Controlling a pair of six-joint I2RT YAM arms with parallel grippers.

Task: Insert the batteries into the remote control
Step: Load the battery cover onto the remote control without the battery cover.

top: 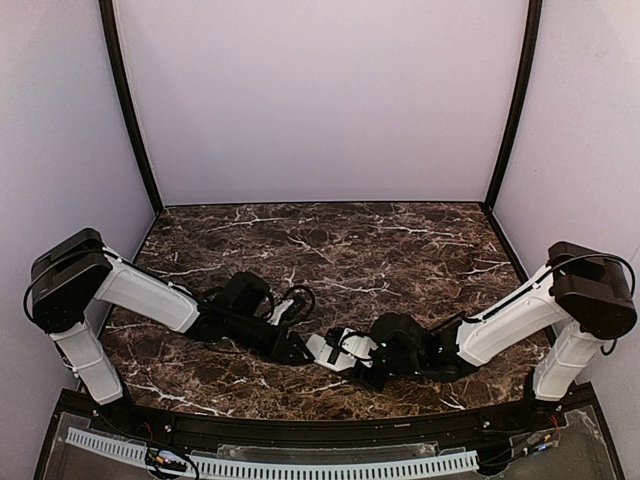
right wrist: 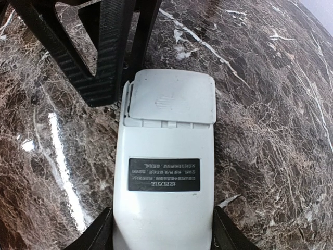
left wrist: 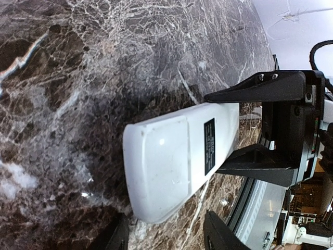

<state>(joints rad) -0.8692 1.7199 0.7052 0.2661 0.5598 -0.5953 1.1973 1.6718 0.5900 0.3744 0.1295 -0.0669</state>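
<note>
The remote control (right wrist: 164, 203) lies back up on the marble table (top: 400, 250), showing a black label (right wrist: 164, 174). Its white battery cover (right wrist: 171, 96) sits over the compartment, with a thin gap along its left edge. My right gripper (right wrist: 162, 225) is shut on the remote's sides at the label end. My left gripper (left wrist: 165, 232) is open at the cover end (left wrist: 158, 156); its fingers (left wrist: 221, 234) stand apart from the remote and do not touch it. In the top view both grippers meet at the remote (top: 327, 347) near the table's front. The batteries are hidden.
The dark marble table is walled in by pale panels. A black front rail (top: 330, 425) runs just behind the arms' bases. The left arm (top: 150, 295) and the right arm (top: 510, 325) reach in low from either side.
</note>
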